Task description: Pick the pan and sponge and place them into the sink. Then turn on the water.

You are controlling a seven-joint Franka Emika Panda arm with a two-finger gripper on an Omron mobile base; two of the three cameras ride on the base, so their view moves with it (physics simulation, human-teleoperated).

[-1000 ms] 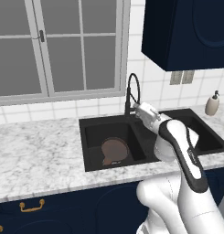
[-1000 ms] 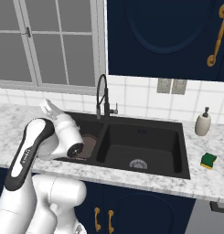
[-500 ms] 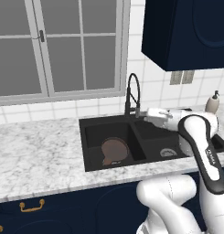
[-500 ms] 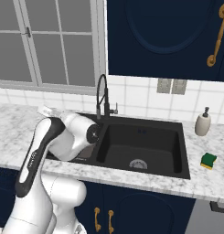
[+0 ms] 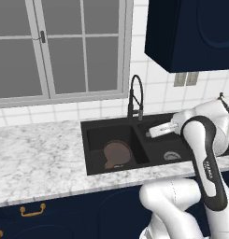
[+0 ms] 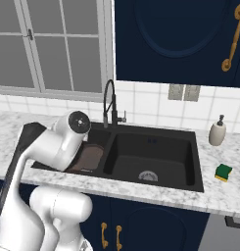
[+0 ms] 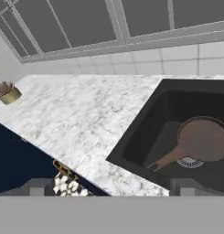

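The marble counter (image 6: 160, 193) carries the black double-basin sink (image 6: 156, 182), with the arched tap (image 6: 109, 104) at its 12 o'clock edge. The pan (image 5: 117, 152) lies flat in the left basin, over the drain, its handle pointing toward 7 o'clock in the hand view. The hand (image 5: 155, 131) hangs near the left basin, fingers spread wide and holding nothing. The sponge (image 6: 223, 172) rests on the counter at 3 o'clock of the sink, just below a soap bottle (image 6: 217, 131).
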